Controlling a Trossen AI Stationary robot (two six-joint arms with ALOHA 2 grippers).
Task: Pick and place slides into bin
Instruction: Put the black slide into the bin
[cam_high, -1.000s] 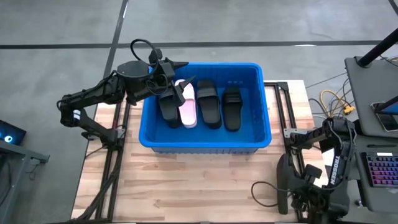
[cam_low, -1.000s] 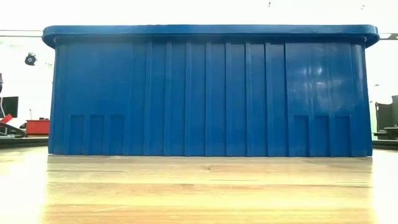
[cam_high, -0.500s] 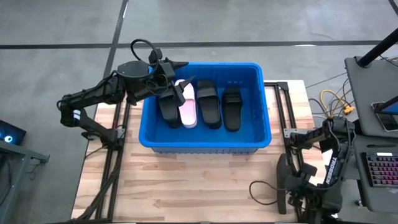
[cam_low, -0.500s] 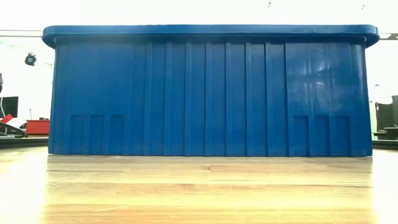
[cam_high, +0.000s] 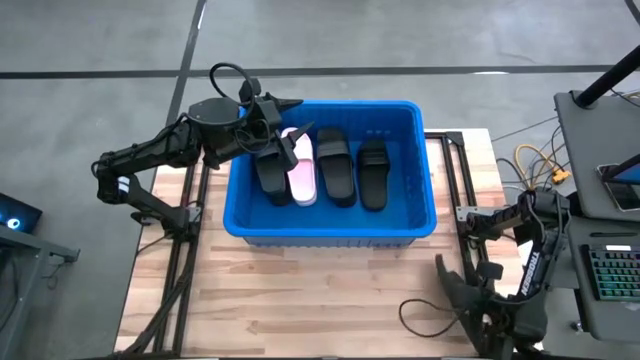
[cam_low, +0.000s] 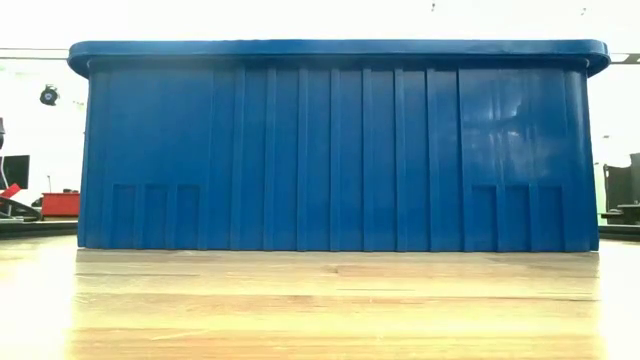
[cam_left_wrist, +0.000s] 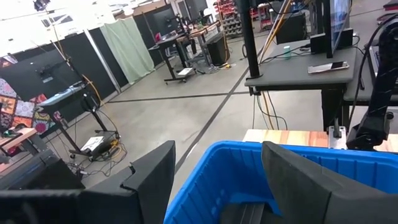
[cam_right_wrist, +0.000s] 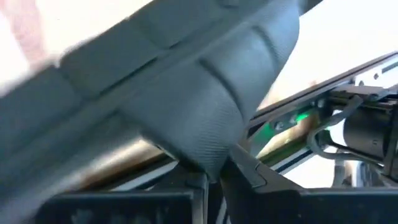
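Observation:
The blue bin stands on the table's far half and fills the low view. In it three black slides and a pink one lie side by side. My left gripper hangs level over the bin's far left corner, open, with nothing between its fingers. My right gripper is at the table's near right corner, pointing steeply down. Its fingers are shut on a dark grey textured slide that fills much of the blurred right wrist view. My right gripper pinches a narrow end of the dark slide between its two fingers, coming from above at a steep slant. The view is blurred, so which part of the slide this is does not show, nor what the slide rests on.
A cable loop sticks out over the wood from my right gripper. Black frame rails run along the table's right edge, with a desk and keyboard beyond. Bare wood stretches from the bin to the near edge.
My right arm has sunk a little at the table's near right corner and its wrist has rolled, so the dark shape under it now lies slanted instead of straight. The bin and the slides in it have stayed put.

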